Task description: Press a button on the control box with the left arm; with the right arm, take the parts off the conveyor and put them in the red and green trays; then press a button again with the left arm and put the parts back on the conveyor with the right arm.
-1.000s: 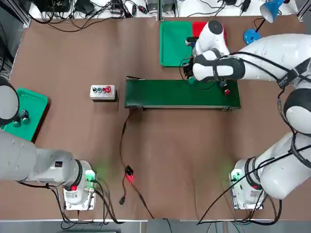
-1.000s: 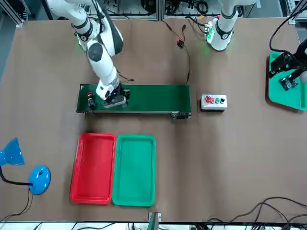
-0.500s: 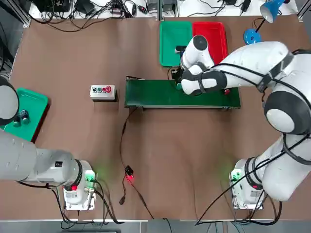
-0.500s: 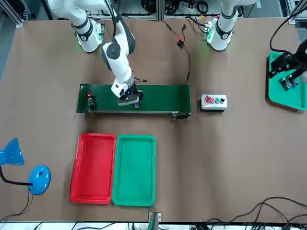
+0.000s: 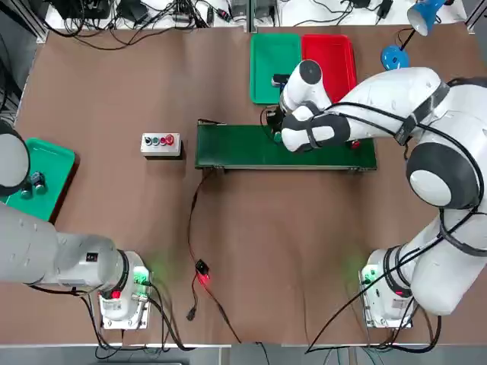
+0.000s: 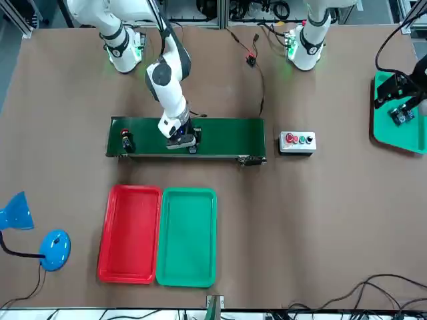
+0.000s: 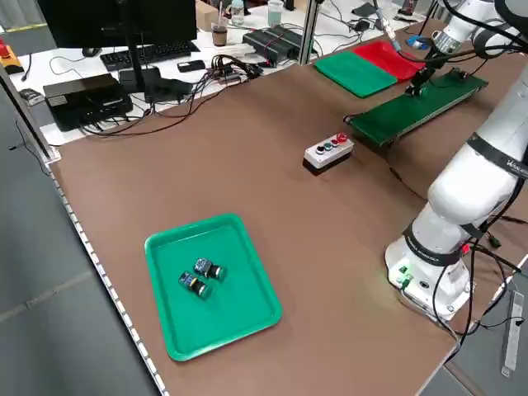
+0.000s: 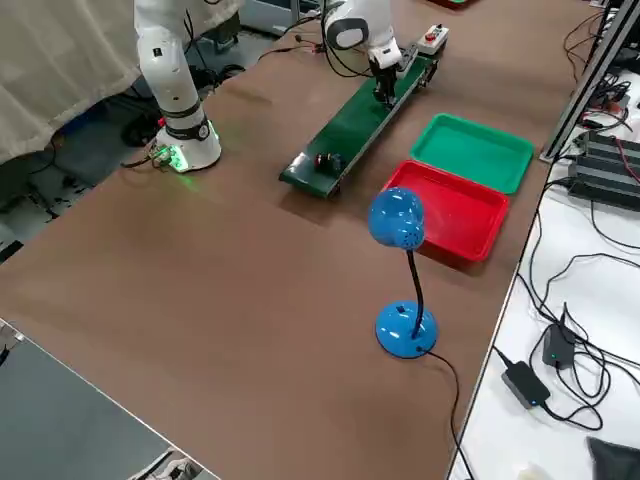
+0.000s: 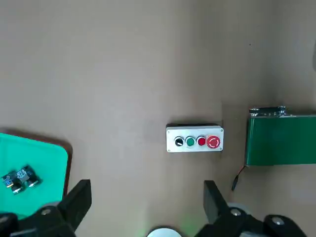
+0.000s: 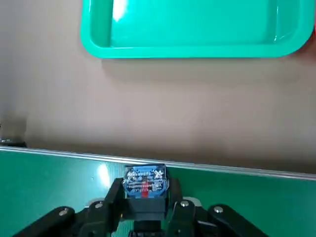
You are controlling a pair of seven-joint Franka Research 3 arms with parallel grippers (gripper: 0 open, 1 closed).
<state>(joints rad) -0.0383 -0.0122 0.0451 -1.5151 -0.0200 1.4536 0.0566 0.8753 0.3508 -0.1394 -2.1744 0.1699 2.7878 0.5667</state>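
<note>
Your right claw (image 10: 146, 195) is closed on a part (image 10: 145, 180) above the conveyor (image 6: 230, 139). Another part (image 6: 127, 140) lies near the belt's end. Beyond the conveyor sit the green tray (image 6: 187, 237) and red tray (image 6: 130, 233); your left claw (image 9: 148, 200) is wide open, empty, by the side tray (image 7: 213, 285).

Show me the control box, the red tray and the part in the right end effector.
Control box (image 6: 297, 146): front view, its casing.
Red tray (image 8: 452, 210): right side view, its floor.
Part (image 10: 145, 181): right wrist view, its blue face.

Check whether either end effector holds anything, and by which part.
The right end effector grips a part by its sides, over the conveyor; the left holds nothing.
</note>
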